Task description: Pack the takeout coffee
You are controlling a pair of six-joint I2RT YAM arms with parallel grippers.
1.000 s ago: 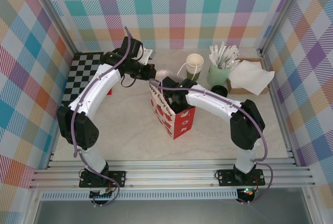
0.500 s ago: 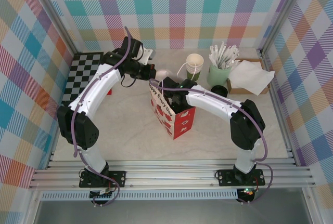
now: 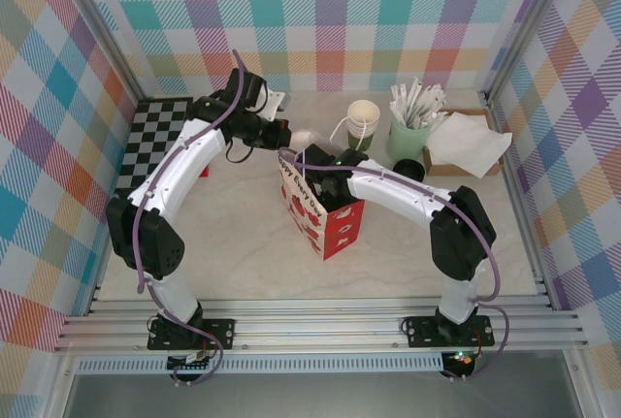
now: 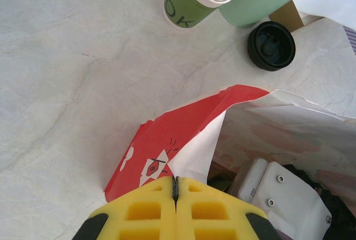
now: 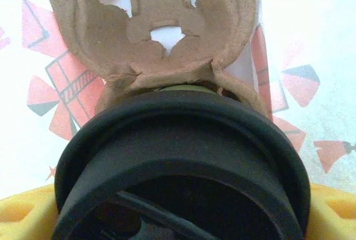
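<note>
Pale marbled table (image 3: 243, 243), plaid walls (image 3: 320, 20) behind. Nearest, inside red paper bag (image 3: 335, 229): right gripper (image 5: 178, 218), jaws wide, yellow pads (image 5: 16, 218) clamped on either side of lidded cup (image 5: 178, 140), against pulp carrier (image 5: 150, 28). Treat as light, thin-walled, crushable, likely spillable; grip the wall below the lid. Further back: left gripper (image 4: 176, 195), fully closed above bag rim (image 4: 192, 159). Farthest: loose black cup (image 4: 271, 45) lid, on table beside pale green holder (image 4: 261, 0).
</note>
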